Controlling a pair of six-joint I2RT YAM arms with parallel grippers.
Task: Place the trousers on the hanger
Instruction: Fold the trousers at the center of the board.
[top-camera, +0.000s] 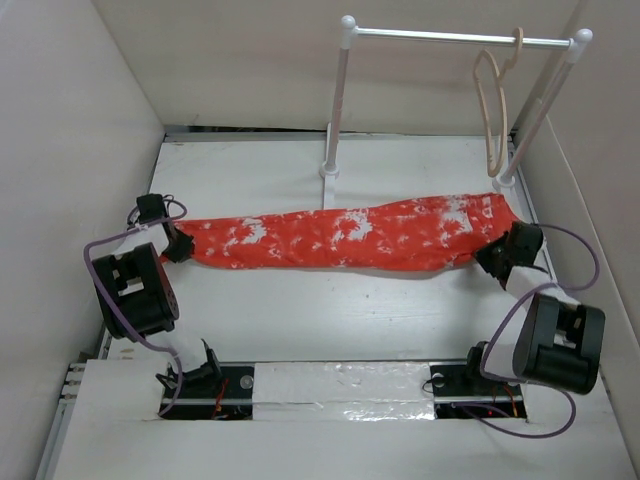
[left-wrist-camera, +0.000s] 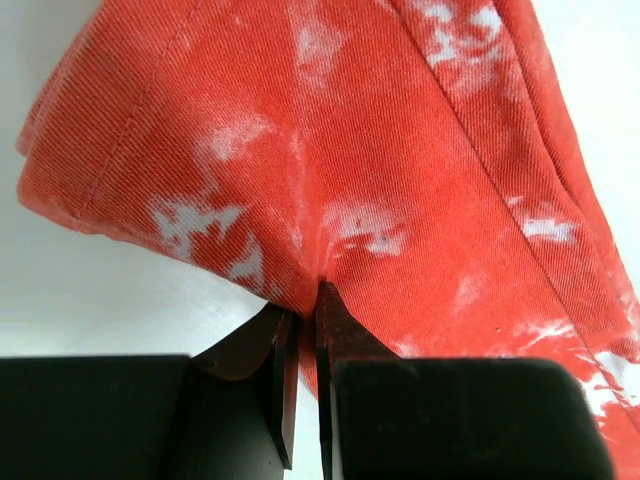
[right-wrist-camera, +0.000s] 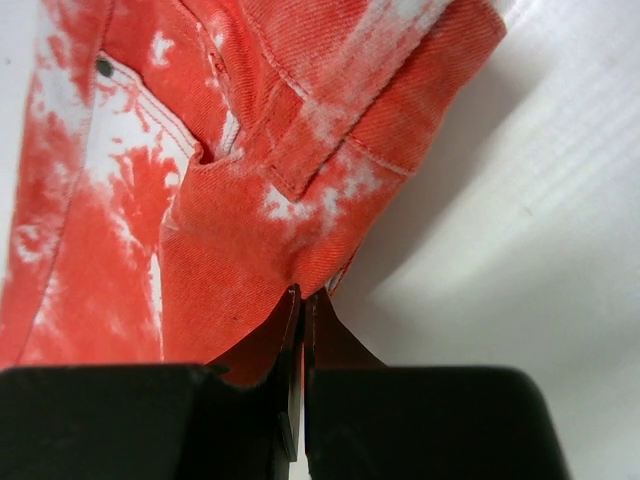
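Observation:
The orange-red trousers (top-camera: 350, 235) with white blotches are stretched left to right across the table, legs folded together. My left gripper (top-camera: 180, 243) is shut on the leg-end edge of the trousers (left-wrist-camera: 330, 170). My right gripper (top-camera: 493, 255) is shut on the waistband end, where a pocket and belt loop show (right-wrist-camera: 220, 200). The pale beige hanger (top-camera: 492, 105) hangs by its hook from the right end of the white rail, above and behind the waistband end.
The white two-post rail stand (top-camera: 455, 38) stands at the back of the table, its posts at the centre (top-camera: 335, 110) and far right. White walls enclose the table on the left, back and right. Purple cables loop beside both arms.

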